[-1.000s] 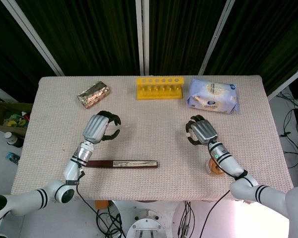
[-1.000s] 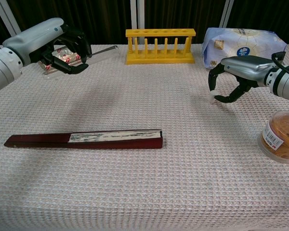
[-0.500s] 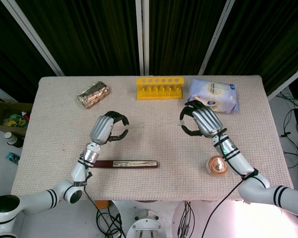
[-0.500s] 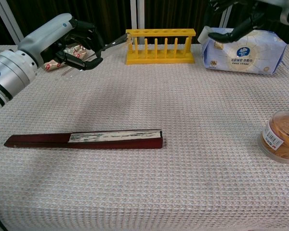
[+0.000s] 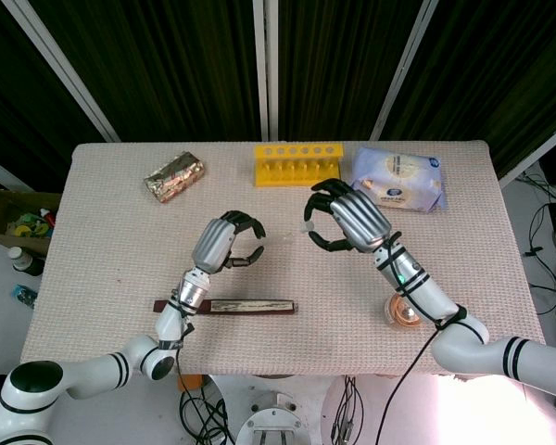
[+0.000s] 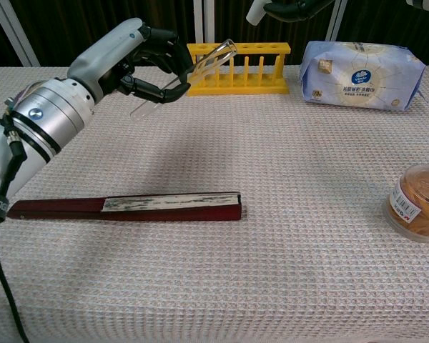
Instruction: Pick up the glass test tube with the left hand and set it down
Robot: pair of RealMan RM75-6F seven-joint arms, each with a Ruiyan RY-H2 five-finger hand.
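Both robot hands hang above the worktop (image 6: 286, 157); our left robot hand (image 6: 139, 68) pinches the test tube (image 6: 182, 78), slanting upward toward the rack (image 6: 237, 68).

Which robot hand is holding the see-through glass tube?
The left robot hand. It holds the glass test tube tilted above the table; the right robot hand holds only something small and white.

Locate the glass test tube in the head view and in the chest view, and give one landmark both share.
Head view: the glass test tube is barely visible, a faint streak at the left hand, mid-table.
Chest view: upper left of centre, held tilted by the left hand, its open end up near the rack.
Shared landmark: the yellow test tube rack at the table's far edge.
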